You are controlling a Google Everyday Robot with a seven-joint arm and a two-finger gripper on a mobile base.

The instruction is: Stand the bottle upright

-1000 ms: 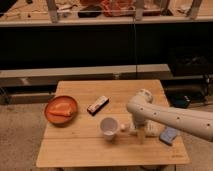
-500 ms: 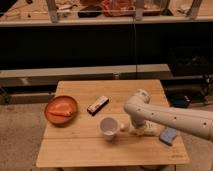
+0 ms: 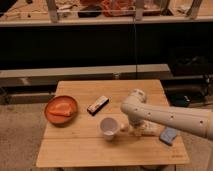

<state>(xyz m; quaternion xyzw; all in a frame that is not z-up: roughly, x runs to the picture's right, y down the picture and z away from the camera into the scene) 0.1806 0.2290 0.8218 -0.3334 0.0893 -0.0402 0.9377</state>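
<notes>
Pincer (image 3: 129, 129) low over the light wooden surface (image 3: 90, 148), beside a bottle laid on its side.
A blue sponge-like block (image 3: 169, 135) is seen nearest, to the pincer's right. The small whitish plastic bottle (image 3: 148, 128) lies just right of the pincer and a white cup (image 3: 107, 127) stands just left. Whether the pincer is spread or pressed together cannot be told. A dark rectangular bar (image 3: 98, 105) and a round orange plate (image 3: 50, 116) are seen farther off, to the left.

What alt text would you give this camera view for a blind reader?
A white robot arm holds its pincer down beside a bottle on a wooden table, between a cup and a blue block. A bowl and dark bar sit farther left.
</notes>
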